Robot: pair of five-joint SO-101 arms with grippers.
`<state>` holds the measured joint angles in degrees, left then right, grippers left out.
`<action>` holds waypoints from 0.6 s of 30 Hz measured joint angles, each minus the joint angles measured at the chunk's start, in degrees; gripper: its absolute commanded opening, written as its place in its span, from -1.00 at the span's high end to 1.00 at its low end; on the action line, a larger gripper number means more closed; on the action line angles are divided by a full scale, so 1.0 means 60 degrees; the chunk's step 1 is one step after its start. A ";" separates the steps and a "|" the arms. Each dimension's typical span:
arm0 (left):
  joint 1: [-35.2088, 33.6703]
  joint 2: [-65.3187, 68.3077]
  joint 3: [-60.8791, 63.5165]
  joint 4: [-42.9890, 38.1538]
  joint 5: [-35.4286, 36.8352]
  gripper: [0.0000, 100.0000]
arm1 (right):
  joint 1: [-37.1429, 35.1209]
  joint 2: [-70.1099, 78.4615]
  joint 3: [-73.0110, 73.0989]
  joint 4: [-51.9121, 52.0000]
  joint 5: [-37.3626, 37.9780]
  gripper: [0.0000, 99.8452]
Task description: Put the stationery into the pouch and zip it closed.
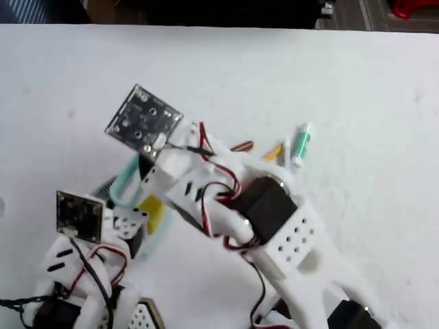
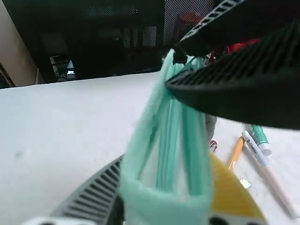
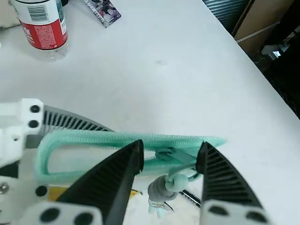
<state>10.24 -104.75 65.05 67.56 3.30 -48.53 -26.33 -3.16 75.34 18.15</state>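
The mint-green pouch stands on edge left of centre, its mouth partly open. My left gripper is shut on one end of the pouch, between a grey ribbed finger and a yellow one. At the other end my right gripper is open, and its black fingers straddle the zipper slider and its grey pull. On the table to the right lie a green-and-white pen, a yellow pencil and a brown stick.
A plastic bottle and a small card stand far off on the white table. The right arm's body crosses the middle of the table. More pens lie just beyond the pouch.
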 measured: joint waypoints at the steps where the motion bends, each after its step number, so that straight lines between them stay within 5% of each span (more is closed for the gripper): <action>1: -0.0029 0.0000 -0.0132 0.0161 0.0000 0.53 | 0.0132 0.0059 -0.0044 -0.0015 0.0000 0.64; 9: 0.0000 0.0000 -0.0249 0.0366 0.0000 0.54 | 0.0791 0.0322 -0.0117 -0.0044 0.0000 0.64; 18: 0.0015 0.0000 0.0996 -0.1070 0.0000 0.54 | 0.0806 0.0337 -0.0161 -0.0044 0.0000 0.64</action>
<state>10.33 -104.75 71.03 61.14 3.30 -43.69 -24.31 -4.13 75.08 18.15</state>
